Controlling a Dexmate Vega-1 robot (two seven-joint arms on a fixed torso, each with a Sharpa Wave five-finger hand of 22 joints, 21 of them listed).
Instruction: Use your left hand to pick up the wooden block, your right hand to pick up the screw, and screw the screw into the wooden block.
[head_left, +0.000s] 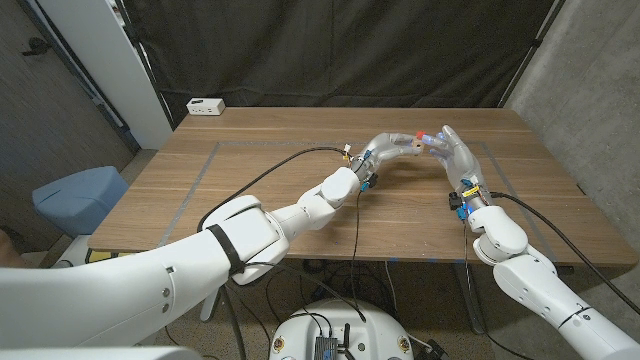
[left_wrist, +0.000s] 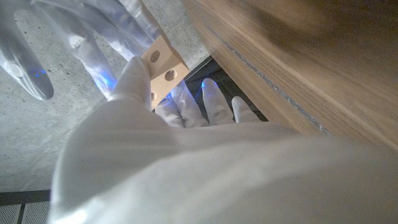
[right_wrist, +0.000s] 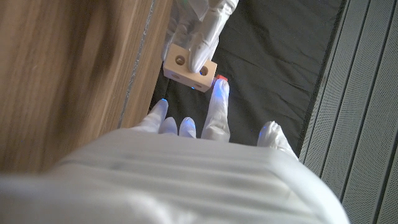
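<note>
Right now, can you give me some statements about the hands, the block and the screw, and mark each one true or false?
1. The left hand holds the block above the table. True.
2. The block lies on the table, free of both hands. False: it is held up in the left hand's fingers.
3. The right hand is at the block, with the red screw at one fingertip. True.
4. The block shows round holes in its faces. True.
5. The two hands are far apart, at opposite ends of the table. False: they meet over the middle of its far part.
6. The white box stands between the two hands. False: it stands at the far left corner.
</note>
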